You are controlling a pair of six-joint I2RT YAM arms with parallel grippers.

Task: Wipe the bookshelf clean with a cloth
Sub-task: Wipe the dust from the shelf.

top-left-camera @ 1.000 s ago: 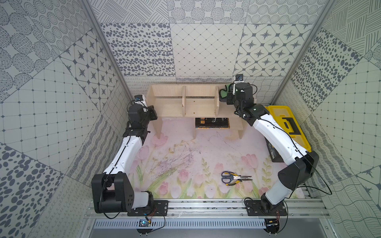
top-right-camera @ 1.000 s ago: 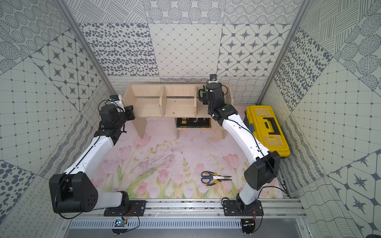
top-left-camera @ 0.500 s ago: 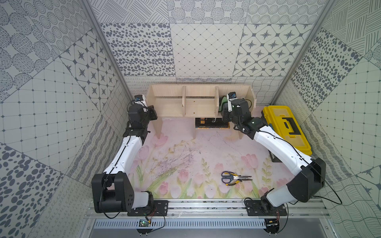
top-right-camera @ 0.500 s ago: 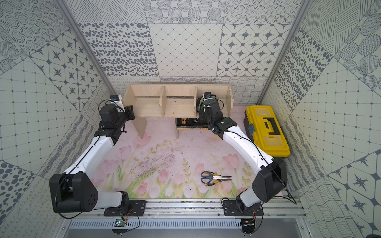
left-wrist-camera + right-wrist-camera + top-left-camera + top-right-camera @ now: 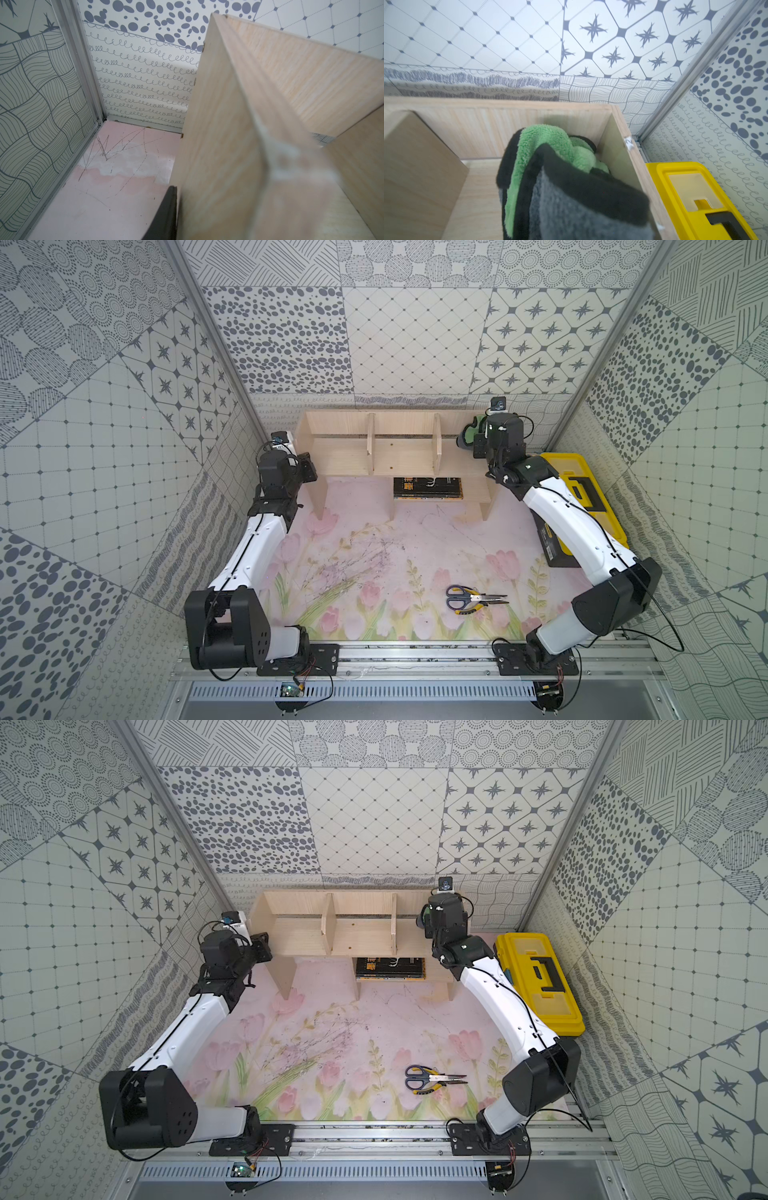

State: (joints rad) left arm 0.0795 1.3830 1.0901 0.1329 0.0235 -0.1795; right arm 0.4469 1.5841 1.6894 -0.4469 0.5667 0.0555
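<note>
The cloth (image 5: 550, 166), fluffy green on one face and dark grey on the other, hangs bunched from your right gripper (image 5: 477, 444), whose jaws are pressed together on it. In both top views the cloth (image 5: 469, 434) (image 5: 420, 920) sits inside the rightmost bay of the bookshelf (image 5: 399, 454), close to the right side panel. You cannot tell whether it touches the wood.

The bookshelf (image 5: 361, 936) is pale wood with three bays and stands at the far edge of a floral mat (image 5: 374, 556), against the far wall. Your left gripper (image 5: 306, 467) pinches the front edge of its left side panel, with one dark finger (image 5: 166, 214) flat against the outer face.

A stack of dark books (image 5: 428, 488) lies on the small lower shelf, under the middle and right bays. A yellow toolbox (image 5: 582, 493) with a black handle stands just right of the bookshelf, partly behind your right arm. Scissors (image 5: 473, 599) with blue and yellow handles lie on the mat at the near right, blades pointing right, well apart from the shelf.
</note>
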